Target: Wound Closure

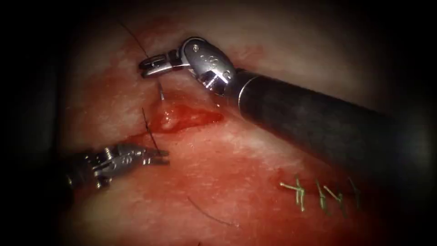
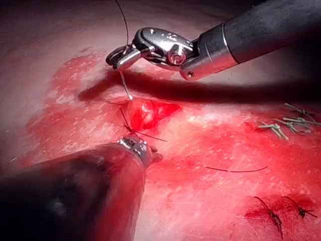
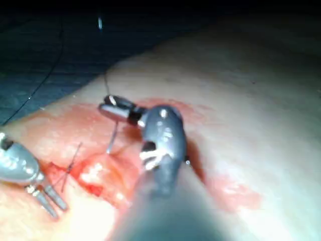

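The tissue has an open cut wet with red fluid. My right tool reaches in from the right and sits above the cut's left end, jaws shut on the needle near its tail. The needle points down and enters the tissue at the cut's upper left edge, also seen in the left wrist view. Thread trails up from the right jaws. My left tool lies left of and below the cut, jaws slightly apart. A dark thread strand runs down to its upper jaw.
Several green stitches close an older cut at the lower right. A loose curved piece of thread lies on the tissue below the cut. Dark knotted stitches show in the left wrist view. Red fluid stains the tissue around the cut.
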`<action>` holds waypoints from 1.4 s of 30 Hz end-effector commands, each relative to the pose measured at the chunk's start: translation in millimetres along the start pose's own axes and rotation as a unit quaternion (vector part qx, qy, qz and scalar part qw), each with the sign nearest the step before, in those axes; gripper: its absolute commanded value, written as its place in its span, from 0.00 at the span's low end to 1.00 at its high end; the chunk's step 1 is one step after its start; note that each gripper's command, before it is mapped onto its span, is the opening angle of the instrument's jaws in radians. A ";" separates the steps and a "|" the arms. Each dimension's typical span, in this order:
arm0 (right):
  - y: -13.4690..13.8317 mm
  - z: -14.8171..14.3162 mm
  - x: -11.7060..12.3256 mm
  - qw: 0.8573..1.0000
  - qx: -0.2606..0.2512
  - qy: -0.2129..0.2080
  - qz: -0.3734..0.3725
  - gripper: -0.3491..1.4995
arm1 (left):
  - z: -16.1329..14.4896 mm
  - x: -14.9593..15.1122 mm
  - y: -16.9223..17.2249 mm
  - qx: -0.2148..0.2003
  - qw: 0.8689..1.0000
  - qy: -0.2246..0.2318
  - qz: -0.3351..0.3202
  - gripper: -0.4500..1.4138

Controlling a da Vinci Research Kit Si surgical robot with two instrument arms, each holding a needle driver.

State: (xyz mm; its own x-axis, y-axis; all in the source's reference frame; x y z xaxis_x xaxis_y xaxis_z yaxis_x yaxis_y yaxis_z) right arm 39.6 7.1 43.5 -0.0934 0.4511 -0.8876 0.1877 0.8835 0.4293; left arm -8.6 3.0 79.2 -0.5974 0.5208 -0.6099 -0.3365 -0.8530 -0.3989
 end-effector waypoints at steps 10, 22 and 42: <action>-0.8 0.9 -1.3 0.996 -0.001 0.014 0.091 0.00 | 0.9 -0.1 -0.1 -0.001 1.000 0.000 0.000 0.15; -3.6 0.6 -2.8 0.984 0.014 0.012 0.177 0.00 | 1.1 -0.2 -0.2 0.000 1.000 0.001 0.000 0.15; -11.0 0.4 -7.5 0.944 0.056 0.002 0.326 0.00 | 0.9 -0.2 -0.3 0.004 1.000 -0.002 0.001 0.15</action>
State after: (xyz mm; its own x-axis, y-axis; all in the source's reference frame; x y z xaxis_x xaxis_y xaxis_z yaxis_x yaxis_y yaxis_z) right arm 37.8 -6.1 45.0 0.0711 0.8961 -0.4382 0.3025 0.3992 0.8655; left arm -8.4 3.1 79.5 -0.6014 0.5197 -0.6068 -0.3433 -0.8539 -0.3911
